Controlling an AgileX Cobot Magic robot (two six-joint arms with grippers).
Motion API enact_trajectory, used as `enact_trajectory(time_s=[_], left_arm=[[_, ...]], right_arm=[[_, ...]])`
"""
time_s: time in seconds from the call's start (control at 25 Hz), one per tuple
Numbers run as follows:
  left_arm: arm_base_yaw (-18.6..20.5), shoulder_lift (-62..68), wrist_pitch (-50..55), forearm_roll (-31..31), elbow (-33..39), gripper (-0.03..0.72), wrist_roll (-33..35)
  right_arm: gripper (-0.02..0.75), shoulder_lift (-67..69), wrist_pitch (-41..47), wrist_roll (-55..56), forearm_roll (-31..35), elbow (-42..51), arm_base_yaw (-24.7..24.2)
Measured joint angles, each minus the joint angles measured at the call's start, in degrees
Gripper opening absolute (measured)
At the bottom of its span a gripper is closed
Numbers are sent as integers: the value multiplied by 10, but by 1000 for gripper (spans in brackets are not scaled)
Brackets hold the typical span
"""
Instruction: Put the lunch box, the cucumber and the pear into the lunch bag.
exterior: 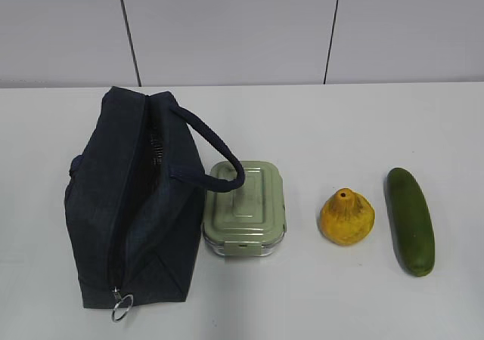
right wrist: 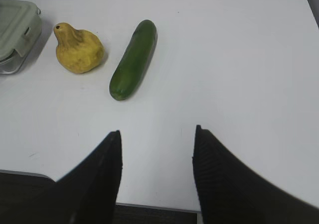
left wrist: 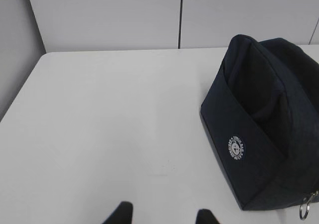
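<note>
— Where do the things lie from your tools?

— Ahead and left of my right tool (right wrist: 157, 134) lies the cucumber (right wrist: 133, 59), the pear (right wrist: 79, 48) and lunch box (right wrist: 16, 32) further left. The lunch bag (left wrist: 264, 129) stands ahead-right of my left tool (left wrist: 162, 216).

— Grasping anything?

— No; both released, touching nothing.

— The cucumber's axis?

— Away from me, far end tilted slightly right.

lunch bag (exterior: 128, 204) left, lunch box (exterior: 244, 210), pear (exterior: 347, 217), cucumber (exterior: 411, 220) right

A white table (exterior: 318, 128) meets a pale panelled wall (exterior: 227, 30) behind.
</note>
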Motion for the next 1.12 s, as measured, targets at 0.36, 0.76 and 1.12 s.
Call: enact_trajectory(time_s=[0.36,0.76,1.12], left_arm=[[0,0,0,0,0,241,0],[0,0,0,0,0,241,0],[0,0,0,0,0,241,0]], right_arm=[[371,0,0,0,0,0,0],[371,0,0,0,0,0,0],[371,0,0,0,0,0,0]])
